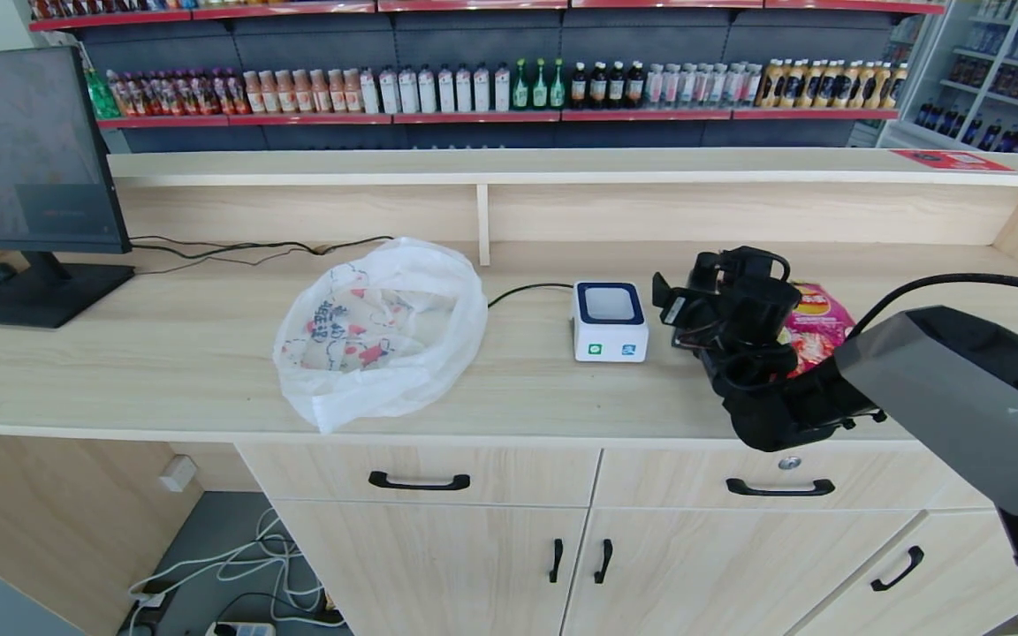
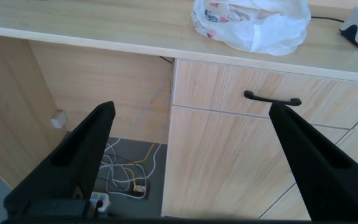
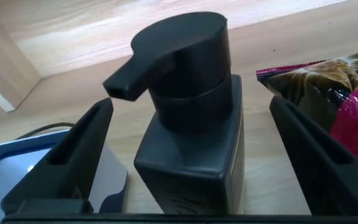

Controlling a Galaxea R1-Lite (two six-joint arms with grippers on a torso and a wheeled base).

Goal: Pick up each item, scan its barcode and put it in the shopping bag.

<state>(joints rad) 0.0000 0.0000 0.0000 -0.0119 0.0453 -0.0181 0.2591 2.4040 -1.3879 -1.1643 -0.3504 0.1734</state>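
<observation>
Right claw (image 3: 191, 104) open around pump bottle (image 3: 188, 162)
Seems not touching it; left claw (image 2: 192, 107) open too, by the drawers (image 2: 216, 87)

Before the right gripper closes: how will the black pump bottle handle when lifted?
The black pump bottle looks rigid and square-sided, so the open right gripper straddling it should get flat contact. Its smooth walls may slip if it is full; the contents are not visible. It is tall with a big pump head, so a nudge could tip it toward the snack bag.
</observation>
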